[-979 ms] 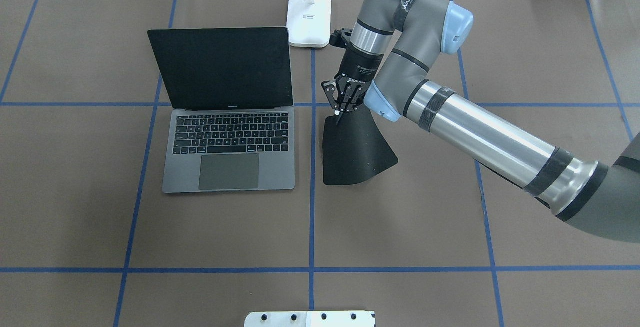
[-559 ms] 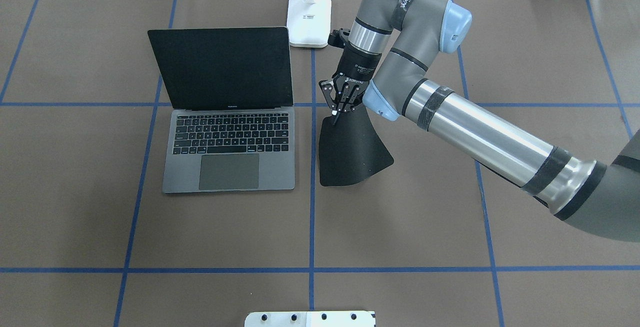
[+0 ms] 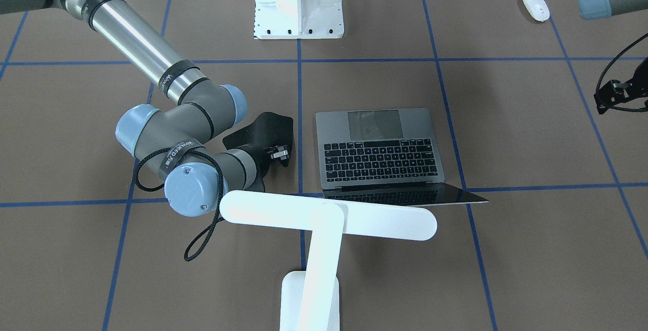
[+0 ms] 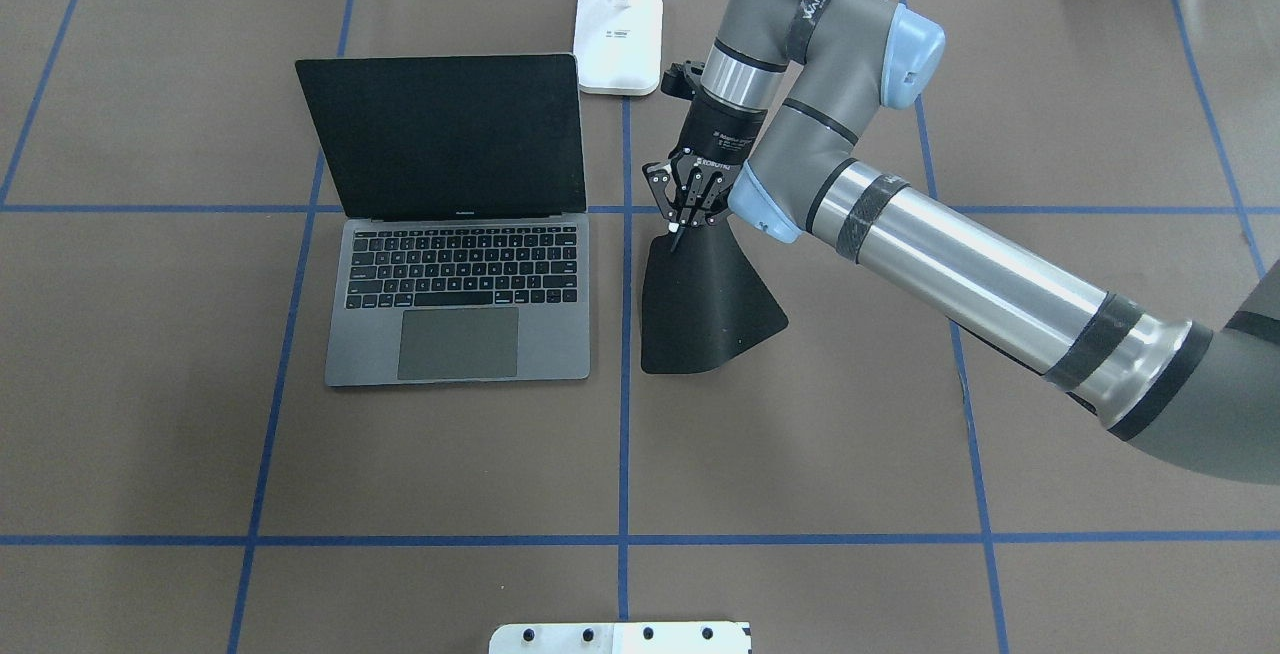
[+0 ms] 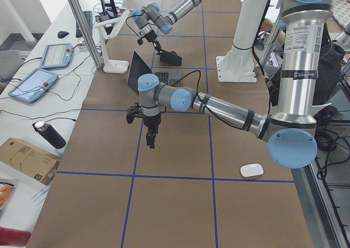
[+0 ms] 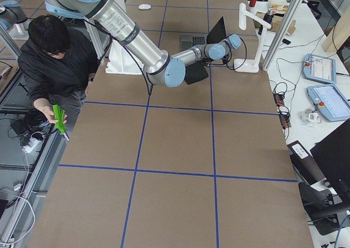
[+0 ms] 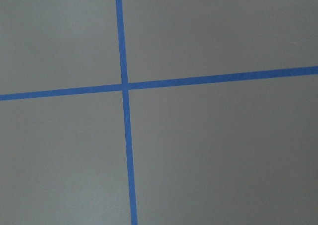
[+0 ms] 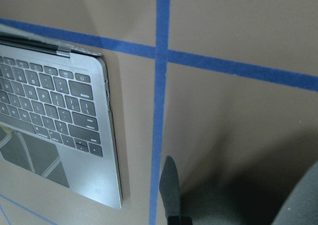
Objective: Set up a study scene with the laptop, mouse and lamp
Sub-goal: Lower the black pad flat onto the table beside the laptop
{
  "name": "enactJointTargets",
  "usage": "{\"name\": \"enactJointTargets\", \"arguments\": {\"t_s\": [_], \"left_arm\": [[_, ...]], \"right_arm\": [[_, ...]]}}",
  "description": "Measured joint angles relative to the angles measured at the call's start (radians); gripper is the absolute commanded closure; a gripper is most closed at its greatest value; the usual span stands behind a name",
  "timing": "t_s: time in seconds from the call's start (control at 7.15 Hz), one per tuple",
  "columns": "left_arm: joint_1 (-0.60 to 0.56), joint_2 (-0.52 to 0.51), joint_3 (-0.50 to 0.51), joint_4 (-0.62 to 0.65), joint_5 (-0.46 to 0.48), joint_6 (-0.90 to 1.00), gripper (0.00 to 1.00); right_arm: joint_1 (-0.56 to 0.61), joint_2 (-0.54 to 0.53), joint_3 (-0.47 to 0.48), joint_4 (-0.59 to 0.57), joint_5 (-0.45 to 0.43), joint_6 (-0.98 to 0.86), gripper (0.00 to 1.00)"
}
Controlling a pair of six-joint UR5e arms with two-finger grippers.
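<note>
- Since a second ago the flat black flexible pad (image 4: pixel 705 304) has barely moved beside the slim grey metal laptop (image 4: pixel 460 279). Its resting edge still sits close to the laptop's right side.
- The right gripper (image 4: pixel 684 218) is pinched tight on the pad's screen-side edge. It holds that edge up, so the pad curls into a narrow fold there while its trackpad-side edge lies on the brown table (image 4: pixel 800 454).
- The pad is just beside the laptop's right side without touching it, and a blue tape line (image 4: pixel 624 434) runs between them.
- The step looks to be laying the pad flat. It would go best if the pinched edge is lowered away from the trackpad end so the curl unrolls. The pad's side should stay parallel to the laptop, and the grip should be released only once the pad lies flat.
- The small glossy white oval mouse (image 3: pixel 535 7) lies well apart from the laptop, past its trackpad end and off to its left.
- The white T-shaped desk lamp (image 4: pixel 620 39) stands just behind the laptop screen's right corner.
- The left gripper (image 5: pixel 150 136) hangs above bare table well to the laptop's left. Whether it is parted or closed cannot be told.
</note>
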Motion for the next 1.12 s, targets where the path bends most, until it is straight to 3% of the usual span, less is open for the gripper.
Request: {"name": "enactJointTargets", "arguments": {"t_s": [1.12], "left_arm": [[0.0,0.0,0.002,0.001,0.0,0.0,0.0]], "right_arm": [[-0.002,0.035,-0.08,0.076,-0.026,-0.001,1.0]]}}
